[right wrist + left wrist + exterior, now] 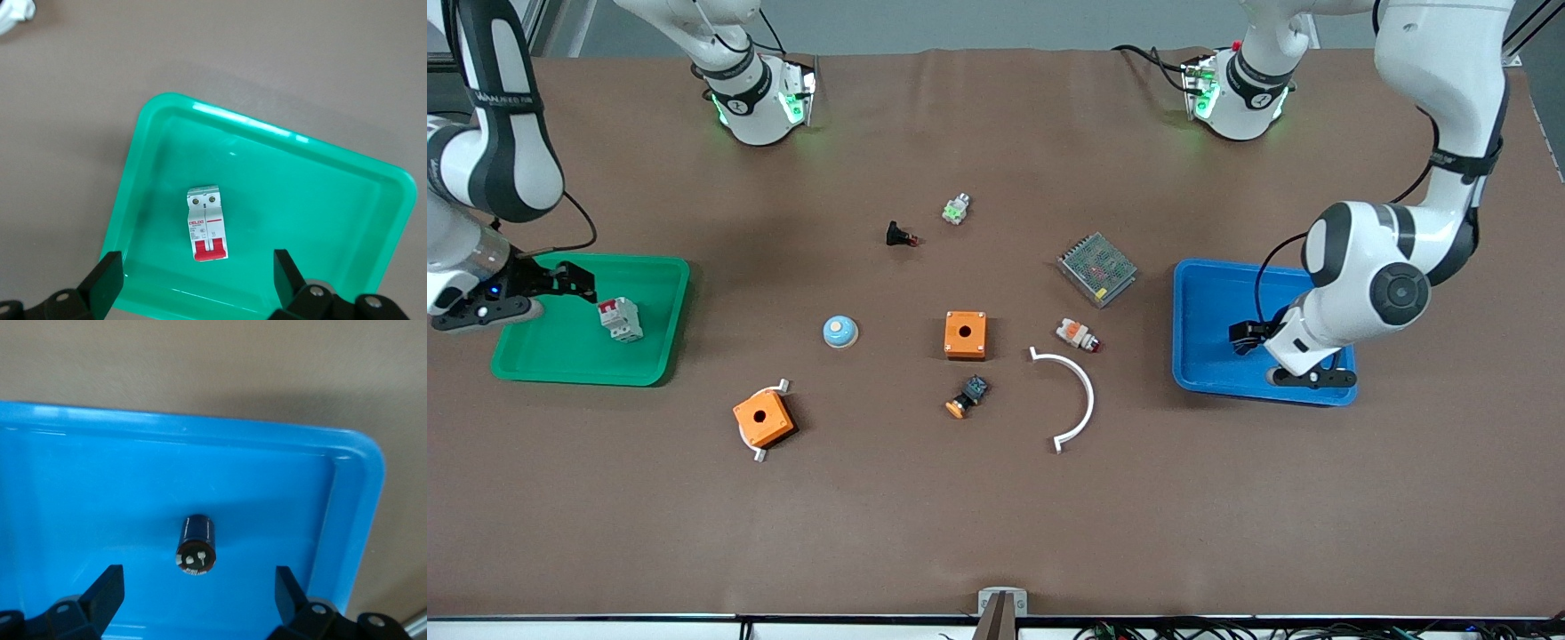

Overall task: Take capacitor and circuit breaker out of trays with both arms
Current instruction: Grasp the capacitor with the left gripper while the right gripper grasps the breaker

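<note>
Front view: my right gripper (578,286) hangs over the green plastic tray (560,356), beside the white, red-levered circuit breaker (621,318); my left gripper (1249,335) is over the blue plastic tray (1209,293).

Left wrist view: fingers spread, nothing held — I'd centre on the tiny black capacitor (196,544) lying in the blue tray.

Right wrist view: likewise spread — I'd straddle the breaker's narrow sides before descending.

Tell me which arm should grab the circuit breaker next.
Right. The right gripper hangs open over the green tray, circuit breaker below its fingers. The left gripper is open over the capacitor in the blue tray.
</note>
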Controlling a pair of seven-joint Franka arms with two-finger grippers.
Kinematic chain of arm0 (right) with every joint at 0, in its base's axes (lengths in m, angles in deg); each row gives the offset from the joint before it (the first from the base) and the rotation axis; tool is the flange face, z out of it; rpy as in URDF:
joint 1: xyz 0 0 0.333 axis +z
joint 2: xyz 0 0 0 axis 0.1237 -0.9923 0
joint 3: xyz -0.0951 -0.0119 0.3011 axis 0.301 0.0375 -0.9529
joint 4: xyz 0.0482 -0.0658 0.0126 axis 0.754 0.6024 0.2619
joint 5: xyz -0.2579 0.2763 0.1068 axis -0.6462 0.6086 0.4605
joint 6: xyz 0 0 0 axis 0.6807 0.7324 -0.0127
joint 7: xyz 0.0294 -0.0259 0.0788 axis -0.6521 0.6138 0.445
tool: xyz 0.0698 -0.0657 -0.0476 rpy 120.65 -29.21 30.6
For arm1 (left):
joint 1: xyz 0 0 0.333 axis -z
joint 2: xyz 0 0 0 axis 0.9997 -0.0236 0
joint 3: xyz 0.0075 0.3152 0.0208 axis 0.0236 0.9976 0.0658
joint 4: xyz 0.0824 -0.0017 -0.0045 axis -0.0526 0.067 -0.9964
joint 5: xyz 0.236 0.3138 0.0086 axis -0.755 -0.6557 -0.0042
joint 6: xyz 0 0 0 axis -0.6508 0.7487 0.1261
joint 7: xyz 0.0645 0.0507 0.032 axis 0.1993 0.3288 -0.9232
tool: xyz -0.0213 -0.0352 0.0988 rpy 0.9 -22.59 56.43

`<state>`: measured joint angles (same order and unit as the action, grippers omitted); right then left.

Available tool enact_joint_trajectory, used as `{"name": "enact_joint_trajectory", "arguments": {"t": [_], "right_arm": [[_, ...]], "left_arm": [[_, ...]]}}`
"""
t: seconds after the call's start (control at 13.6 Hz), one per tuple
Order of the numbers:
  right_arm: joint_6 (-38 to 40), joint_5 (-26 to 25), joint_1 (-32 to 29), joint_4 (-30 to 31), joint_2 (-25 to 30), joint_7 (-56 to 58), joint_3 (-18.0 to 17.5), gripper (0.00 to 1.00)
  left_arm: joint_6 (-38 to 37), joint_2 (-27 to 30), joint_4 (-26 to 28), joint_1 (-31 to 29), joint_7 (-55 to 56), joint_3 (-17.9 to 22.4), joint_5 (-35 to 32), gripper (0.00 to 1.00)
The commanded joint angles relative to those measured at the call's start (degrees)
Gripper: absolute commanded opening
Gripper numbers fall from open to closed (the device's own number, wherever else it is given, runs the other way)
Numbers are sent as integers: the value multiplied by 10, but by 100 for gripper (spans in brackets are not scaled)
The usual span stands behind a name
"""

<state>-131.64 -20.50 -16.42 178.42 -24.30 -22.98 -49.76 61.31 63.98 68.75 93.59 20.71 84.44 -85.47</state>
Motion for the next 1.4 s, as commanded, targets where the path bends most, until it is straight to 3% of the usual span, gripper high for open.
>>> {"name": "enact_joint_trajectory", "arguments": {"t": [0.0, 0.29, 0.66, 0.88, 1.1, 1.32], "right_arm": [[-20, -9, -8, 4, -23, 10, -9, 100], [-58, -9, -11, 5, -69, 54, -10, 100], [-106, -9, -20, 28, -100, 83, -10, 96], [-134, -9, -28, 43, -112, 103, -10, 88], [-151, -9, -40, 42, -129, 122, -10, 65], [-145, -9, -36, 37, -128, 129, -11, 20]], "left_arm": [[36, -2, 33, 2, 5, 1, 0, 98], [38, -6, 42, 0, 5, 1, -13, 90], [38, -10, 42, 0, 5, 1, -18, 63], [39, -12, 40, -1, 6, 1, -18, 45], [40, -13, 36, -1, 6, 2, -18, 31], [40, -14, 35, -2, 6, 2, -18, 26]]}}
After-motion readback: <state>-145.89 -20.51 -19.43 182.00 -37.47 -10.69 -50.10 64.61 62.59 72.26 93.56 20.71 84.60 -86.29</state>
